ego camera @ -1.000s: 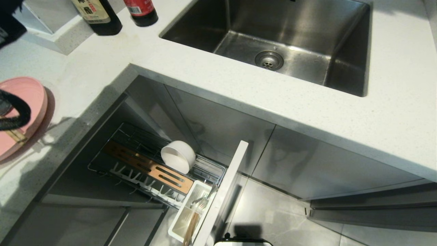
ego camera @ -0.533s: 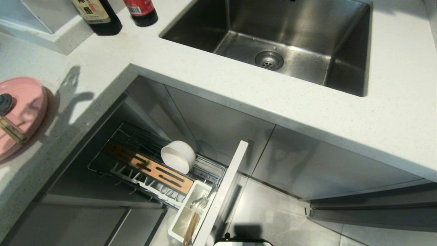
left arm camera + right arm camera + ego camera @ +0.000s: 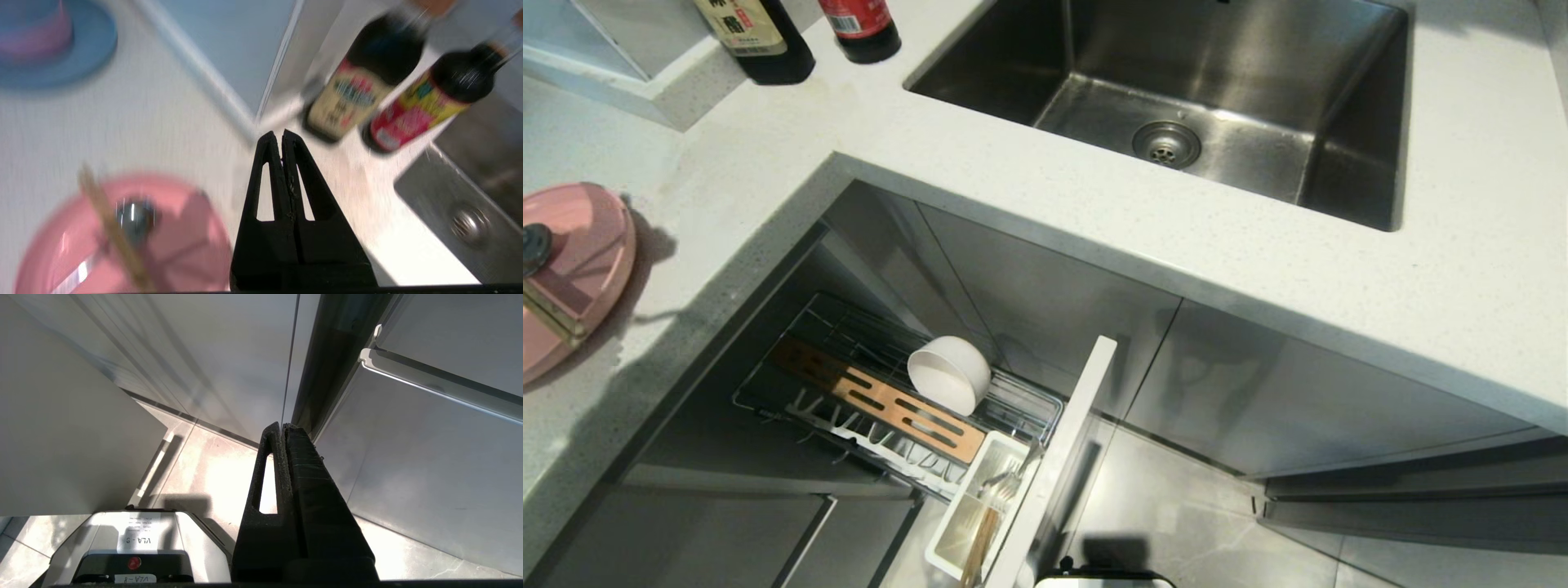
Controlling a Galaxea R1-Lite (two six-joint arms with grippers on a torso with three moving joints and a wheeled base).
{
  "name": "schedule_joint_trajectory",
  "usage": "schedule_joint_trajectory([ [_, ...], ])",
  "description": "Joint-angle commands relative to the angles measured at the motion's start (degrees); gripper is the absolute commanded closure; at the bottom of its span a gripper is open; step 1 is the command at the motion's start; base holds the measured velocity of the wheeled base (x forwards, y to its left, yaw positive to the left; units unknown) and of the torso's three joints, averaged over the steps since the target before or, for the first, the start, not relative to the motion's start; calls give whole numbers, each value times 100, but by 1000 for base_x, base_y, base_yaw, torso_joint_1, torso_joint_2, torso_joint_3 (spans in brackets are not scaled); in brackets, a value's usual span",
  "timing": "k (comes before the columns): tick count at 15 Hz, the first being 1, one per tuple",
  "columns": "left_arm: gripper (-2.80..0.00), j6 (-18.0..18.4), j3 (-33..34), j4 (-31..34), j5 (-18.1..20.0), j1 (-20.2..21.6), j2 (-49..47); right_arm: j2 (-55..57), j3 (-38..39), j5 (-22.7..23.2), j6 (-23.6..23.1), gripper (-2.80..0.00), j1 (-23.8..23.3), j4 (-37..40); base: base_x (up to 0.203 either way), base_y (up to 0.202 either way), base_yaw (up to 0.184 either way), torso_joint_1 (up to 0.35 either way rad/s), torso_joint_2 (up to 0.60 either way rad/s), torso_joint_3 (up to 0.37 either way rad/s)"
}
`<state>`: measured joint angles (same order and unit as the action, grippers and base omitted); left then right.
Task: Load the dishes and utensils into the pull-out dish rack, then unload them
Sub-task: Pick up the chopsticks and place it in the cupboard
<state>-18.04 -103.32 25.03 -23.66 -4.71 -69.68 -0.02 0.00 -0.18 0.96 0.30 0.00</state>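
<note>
The pull-out dish rack (image 3: 841, 327) stands open below the counter, with its tan wooden strip (image 3: 882, 400). A cream-white bowl (image 3: 949, 374) rests on its side in the rack. Its white utensil cup (image 3: 960, 523) holds light wooden sticks (image 3: 980, 539) and a metal piece. At the counter's far left lies the pink plate (image 3: 592, 237), carrying a grey spoon (image 3: 533, 245) and chopsticks (image 3: 551, 314). My left gripper (image 3: 282, 134) is shut and empty, hovering over bare counter beside the plate (image 3: 184, 245); it is outside the head view. My right gripper (image 3: 282, 426) is shut, parked low near the floor.
Two dark bottles (image 3: 367, 81) (image 3: 433, 98) stand at the counter's back, next to the steel sink (image 3: 1192, 90). A blue plate with stacked bowls (image 3: 81, 45) sits farther along the counter. The rack's pale cabinet front (image 3: 1058, 457) juts out over the floor.
My left arm, seen over the pink plate a second ago, has left the head view, and its shadow on the counter has shrunk. The plate, bowl and rack have not moved.
</note>
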Motion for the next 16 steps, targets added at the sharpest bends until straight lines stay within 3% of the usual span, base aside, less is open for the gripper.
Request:
schedule_joint_trajectory([
  [1, 0, -819, -445, 1958, -40, 10, 34, 2, 9, 1, 1, 0, 5, 0, 0, 0, 0, 0, 0, 0],
  [2, 0, -1229, -559, 2643, -85, 15, 40, 2, 9, 1, 0, 0, 5, -3, 0, 0, 0, 0, 0, 0],
  [3, 0, -1410, -611, 2841, -195, 68, 23, 2, 9, 1, 0, 0, 5, -4, 0, 0, 0, 0, 0, 0],
  [5, 0, -1435, -588, 3073, -847, 222, -112, 2, 9, 1, 0, 0, 5, 0, 0, 0, 0, 0, 0, 0],
  [10, 0, -1748, -332, 3917, -889, 240, -116, 2, 9, 1, 6, 0, 5, -3, 0, 0, 0, 0, 0, 0],
  [11, -280, -2036, -62, 3986, -864, 241, -85, 2, 9, 1, 0, 0, 5, 0, 0, 0, 0, 0, 0, 0],
  [14, -280, -2555, 287, 4020, -469, 291, -57, 2, 9, 1, 0, 0, 5, 0, 0, 0, 0, 0, 0, 0],
  [16, -280, -2832, 534, 3954, 105, 412, -70, 2, 9, 1, 7, 0, 5, 0, 0, 0, 0, 0, 0, 0],
])
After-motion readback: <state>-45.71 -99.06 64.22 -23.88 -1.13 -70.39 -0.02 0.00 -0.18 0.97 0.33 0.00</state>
